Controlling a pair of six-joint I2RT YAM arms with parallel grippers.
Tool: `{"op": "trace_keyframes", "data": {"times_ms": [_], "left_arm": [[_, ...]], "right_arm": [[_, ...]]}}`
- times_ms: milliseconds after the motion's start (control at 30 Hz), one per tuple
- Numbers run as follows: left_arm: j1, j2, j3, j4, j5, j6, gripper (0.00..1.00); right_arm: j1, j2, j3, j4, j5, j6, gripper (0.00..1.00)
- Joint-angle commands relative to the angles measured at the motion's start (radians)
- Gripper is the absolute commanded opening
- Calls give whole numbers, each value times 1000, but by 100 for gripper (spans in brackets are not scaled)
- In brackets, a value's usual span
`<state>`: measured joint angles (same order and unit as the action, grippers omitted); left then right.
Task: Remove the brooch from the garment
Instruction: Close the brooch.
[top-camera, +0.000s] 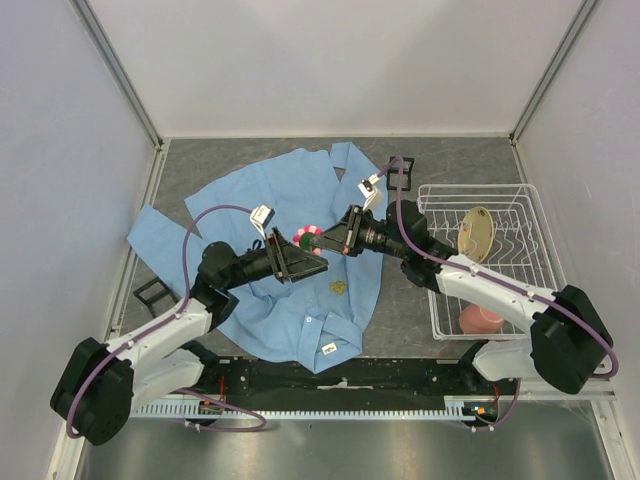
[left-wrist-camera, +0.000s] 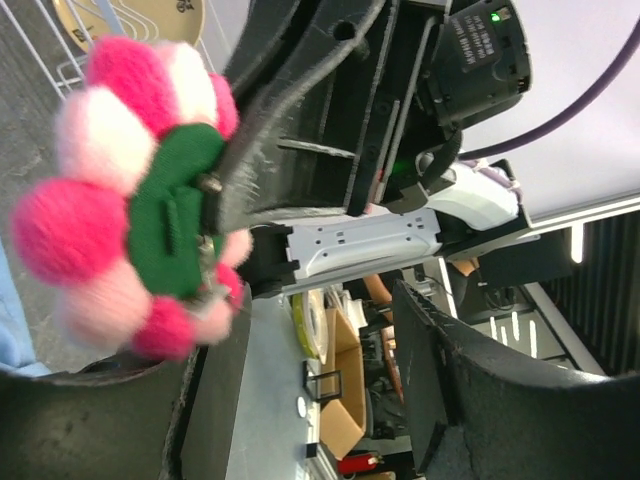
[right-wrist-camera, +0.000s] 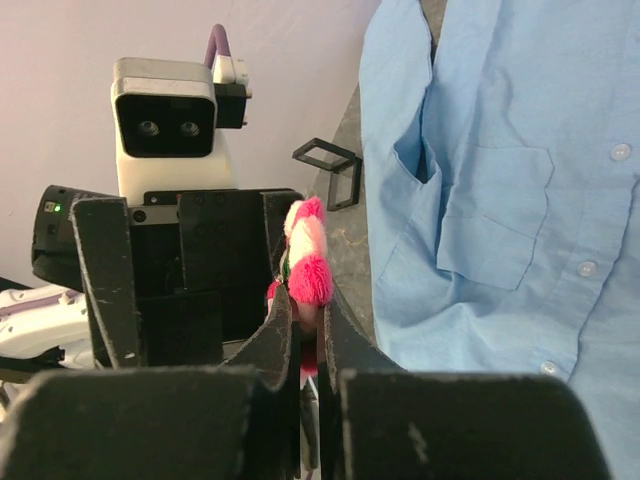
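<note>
My right gripper (right-wrist-camera: 312, 322) is shut on the brooch (right-wrist-camera: 308, 255), a fluffy pink flower held above the table between its fingertips. The left wrist view shows the brooch (left-wrist-camera: 110, 190) from behind, with its green backing and pin clamped by the right fingers (left-wrist-camera: 300, 130). My left gripper (left-wrist-camera: 300, 400) faces it from close by, open, with nothing between its fingers. From above, both grippers meet over the garment (top-camera: 290, 200), a light blue shirt spread flat, with the brooch (top-camera: 310, 239) between them. The shirt's pocket and buttons (right-wrist-camera: 500, 200) lie below the right gripper.
A white wire rack (top-camera: 530, 215) at the right holds a tan dish (top-camera: 478, 232) and a pink bowl (top-camera: 480, 318). Small black frames lie at the shirt's left (top-camera: 150, 293) and top right (top-camera: 400, 167). A dull gold emblem (top-camera: 340, 288) sits on the shirt.
</note>
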<state>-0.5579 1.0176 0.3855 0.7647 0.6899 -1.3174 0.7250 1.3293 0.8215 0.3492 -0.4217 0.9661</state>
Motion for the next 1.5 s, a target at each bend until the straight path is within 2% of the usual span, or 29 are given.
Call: {"op": "trace_keyframes", "data": {"times_ms": [0, 133, 167, 267, 367, 400, 467, 500, 533, 567, 633, 667, 733, 833, 967, 1167, 1267, 1467], "left_arm": [[-2, -76, -14, 111, -26, -120, 64], [6, -103, 1, 139, -114, -248, 63], [10, -90, 15, 136, -127, -262, 66], [70, -50, 82, 84, -122, -281, 69], [179, -63, 125, 62, -70, -253, 69], [226, -97, 141, -3, -44, -234, 69], [263, -146, 209, -143, 34, -90, 70], [291, -204, 272, -257, 65, -21, 70], [302, -227, 306, -471, 68, 135, 71], [306, -247, 337, -595, 65, 212, 74], [308, -258, 390, -828, 69, 356, 75], [308, -254, 383, -843, 97, 366, 75], [308, -238, 308, -779, 213, 324, 75], [306, -287, 199, -671, 235, 251, 79], [290, -283, 133, -498, 232, 179, 80], [132, -200, 139, -430, 197, 178, 81], [110, -197, 135, -387, 174, 179, 80], [95, -174, 121, -364, 148, 175, 69]], "right_arm": [[10, -24, 22, -90, 66, -88, 0], [42, -22, 4, -95, 89, -122, 0], [53, -22, -4, -93, 93, -124, 0], [71, -39, -64, -6, 58, -66, 0], [73, -82, -100, -7, 64, -43, 0], [73, -99, -102, -36, 66, -44, 0], [73, -110, -108, -53, 57, -43, 0], [73, -122, -110, -65, 51, -38, 0], [73, -127, -113, -70, 44, -33, 0], [67, -131, -113, -78, 35, -20, 0], [59, -130, -116, -63, -27, 14, 0], [45, -130, -122, -40, -49, 35, 0], [27, -136, -156, 65, -110, 126, 0], [-12, -127, -171, 190, -163, 221, 0], [-18, -117, -139, 203, -183, 229, 0], [-15, -107, -122, 217, -178, 227, 0], [-15, -105, -122, 206, -172, 220, 0], [-7, -102, -101, 186, -173, 206, 0]]}}
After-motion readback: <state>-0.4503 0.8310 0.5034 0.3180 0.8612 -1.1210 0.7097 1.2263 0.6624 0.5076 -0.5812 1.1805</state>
